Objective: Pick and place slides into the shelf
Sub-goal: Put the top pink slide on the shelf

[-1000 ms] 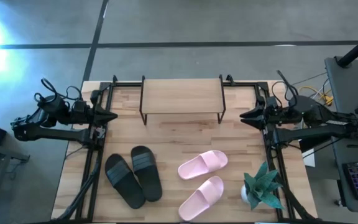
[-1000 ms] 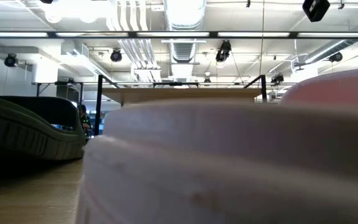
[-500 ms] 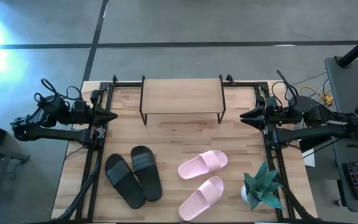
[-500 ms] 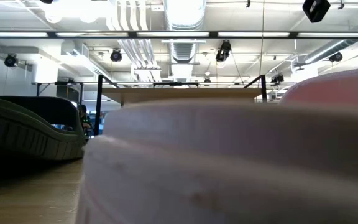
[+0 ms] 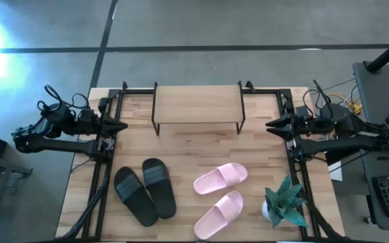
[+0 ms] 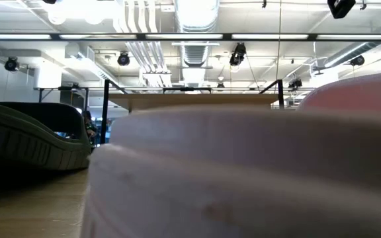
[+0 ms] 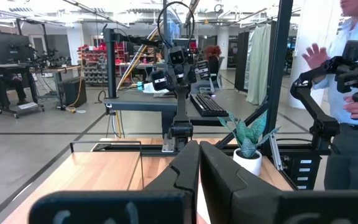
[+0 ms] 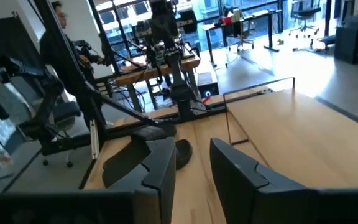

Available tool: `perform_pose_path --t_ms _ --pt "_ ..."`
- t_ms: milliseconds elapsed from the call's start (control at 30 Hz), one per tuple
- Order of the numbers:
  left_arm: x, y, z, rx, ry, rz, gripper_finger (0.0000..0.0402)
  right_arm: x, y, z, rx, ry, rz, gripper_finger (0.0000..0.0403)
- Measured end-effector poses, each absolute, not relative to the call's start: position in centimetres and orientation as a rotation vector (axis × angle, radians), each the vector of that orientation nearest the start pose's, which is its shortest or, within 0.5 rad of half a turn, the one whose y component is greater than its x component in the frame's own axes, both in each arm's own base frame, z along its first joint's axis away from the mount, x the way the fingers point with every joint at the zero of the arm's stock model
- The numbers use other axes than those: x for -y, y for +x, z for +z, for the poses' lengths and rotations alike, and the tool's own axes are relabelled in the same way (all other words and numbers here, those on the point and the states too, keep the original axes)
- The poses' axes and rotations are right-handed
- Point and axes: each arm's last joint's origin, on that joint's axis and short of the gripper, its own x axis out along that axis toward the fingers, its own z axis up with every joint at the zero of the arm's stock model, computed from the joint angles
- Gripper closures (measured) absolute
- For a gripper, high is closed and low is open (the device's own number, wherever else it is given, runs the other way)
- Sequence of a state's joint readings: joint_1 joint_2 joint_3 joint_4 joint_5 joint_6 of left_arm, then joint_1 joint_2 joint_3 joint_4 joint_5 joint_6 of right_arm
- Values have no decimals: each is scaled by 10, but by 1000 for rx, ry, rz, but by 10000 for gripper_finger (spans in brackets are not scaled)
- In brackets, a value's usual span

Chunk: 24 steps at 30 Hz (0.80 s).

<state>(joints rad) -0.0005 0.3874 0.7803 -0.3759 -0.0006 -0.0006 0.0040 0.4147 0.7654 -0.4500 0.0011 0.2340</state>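
In the high view the shelf (image 5: 198, 104) stands on its black legs at the table's far middle. The two black slides (image 5: 145, 192) lie soles down, side by side, near left. The two pink slides (image 5: 220, 179) lie near right, one nearer than the other. My left gripper (image 5: 121, 126) is shut and hovers at the table's left edge. My right gripper (image 5: 269, 124) is open and hovers at the right edge. Both are far from the slides. The low view is filled by a pink slide (image 6: 243, 178), with a black slide (image 6: 32, 139) at its left.
A potted plant (image 5: 283, 202) stands at the table's near right corner, beside the pink slides. Black frame rails run along both table sides. A person (image 7: 353, 62) stands beyond the table's right side. Bare wood lies between the shelf and the slides.
My right gripper has drawn back a little toward the table's right edge. The left arm, the slides and the shelf have kept still.
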Motion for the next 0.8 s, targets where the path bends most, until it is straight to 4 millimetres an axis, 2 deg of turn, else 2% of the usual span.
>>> perform_pose_path --t_ms 133,300,567,667,800 --pt "0 76 354 18 -1 0 402 0 80 330 -184 238 -26 315" --pt "0 76 354 17 -1 0 402 1 82 304 -242 232 -85 316" --pt "0 76 354 17 -1 0 402 2 90 279 11 227 -67 316" --pt "0 76 354 17 -1 0 402 2 89 277 84 223 -59 316" --pt "0 76 354 17 -1 0 402 1 85 281 103 304 -29 316"
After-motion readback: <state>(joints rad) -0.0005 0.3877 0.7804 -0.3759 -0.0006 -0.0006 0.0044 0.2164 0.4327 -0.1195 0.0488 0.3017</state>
